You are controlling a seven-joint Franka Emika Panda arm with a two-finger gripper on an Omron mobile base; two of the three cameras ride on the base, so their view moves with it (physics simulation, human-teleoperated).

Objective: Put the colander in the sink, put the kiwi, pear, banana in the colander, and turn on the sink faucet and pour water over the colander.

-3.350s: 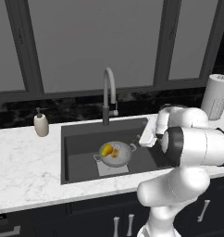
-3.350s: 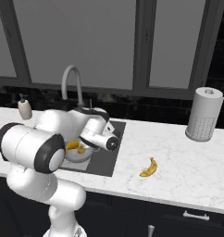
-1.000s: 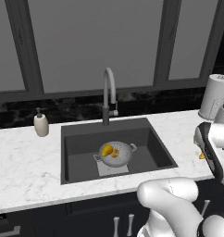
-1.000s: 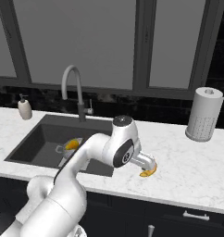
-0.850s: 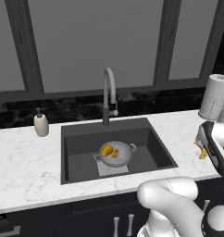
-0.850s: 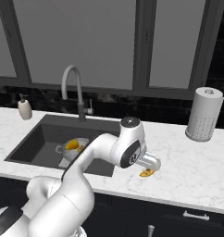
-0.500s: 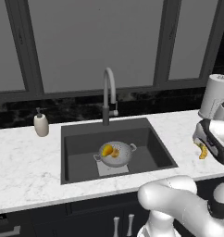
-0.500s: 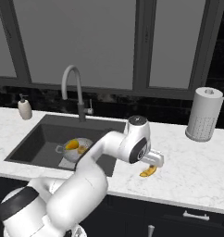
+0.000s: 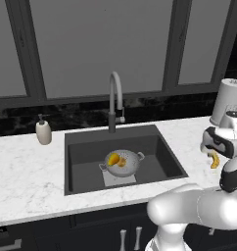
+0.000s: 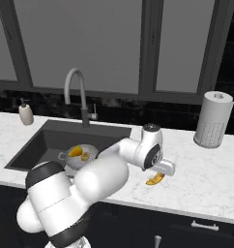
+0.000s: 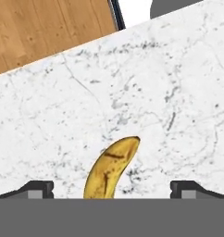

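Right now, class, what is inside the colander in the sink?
Inside the colander lie two yellow-orange fruits, probably the pear and the kiwi. Its near wall hides part of the bowl's floor.

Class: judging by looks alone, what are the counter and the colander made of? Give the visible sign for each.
The counter looks like polished white marble: grey veins cross it. The colander looks like bare silver metal, seemingly steel: pale sheen, wall dotted with holes.

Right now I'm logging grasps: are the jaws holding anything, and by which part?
Nothing is held. The gripper is open above the banana, which lies on the counter between the jaws.
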